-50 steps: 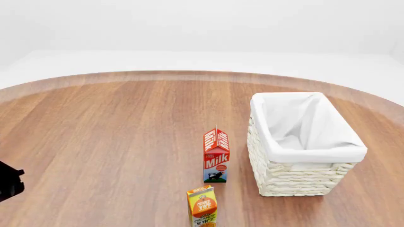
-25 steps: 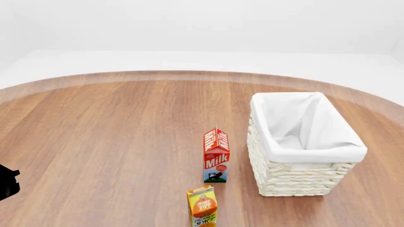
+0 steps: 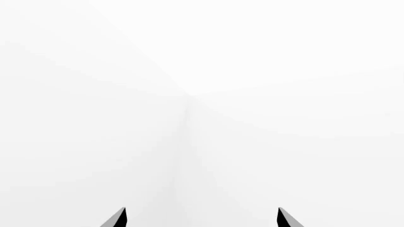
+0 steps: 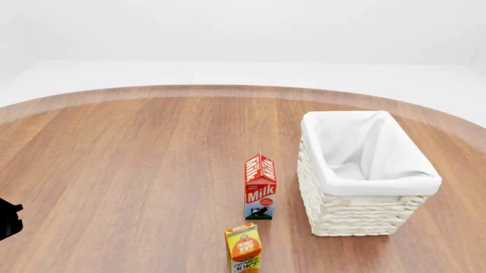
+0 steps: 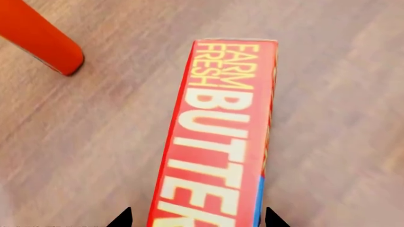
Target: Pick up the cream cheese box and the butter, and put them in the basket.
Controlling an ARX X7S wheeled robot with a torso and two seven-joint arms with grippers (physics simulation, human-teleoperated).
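Observation:
The butter [image 5: 218,142], a red-orange box with yellow "FARM FRESH BUTTER" lettering, lies on the wooden table in the right wrist view. My right gripper [image 5: 197,218] is open, with one black fingertip on each side of the box's near end and a small gap on both sides. My left gripper [image 3: 200,217] is open and faces only blank white. The basket [image 4: 357,213], wicker with a white lining, stands at the right of the head view, and what I see of its inside holds nothing. The cream cheese box is out of view.
A red milk carton [image 4: 260,187] stands just left of the basket, and an orange juice carton [image 4: 243,250] stands nearer me. A red-orange carton edge [image 5: 41,40] shows beside the butter. A black arm part [image 4: 6,219] sits at the left edge.
The black arm part at the head view's left edge has slipped slightly lower and further out of view. The cartons and basket have not moved.

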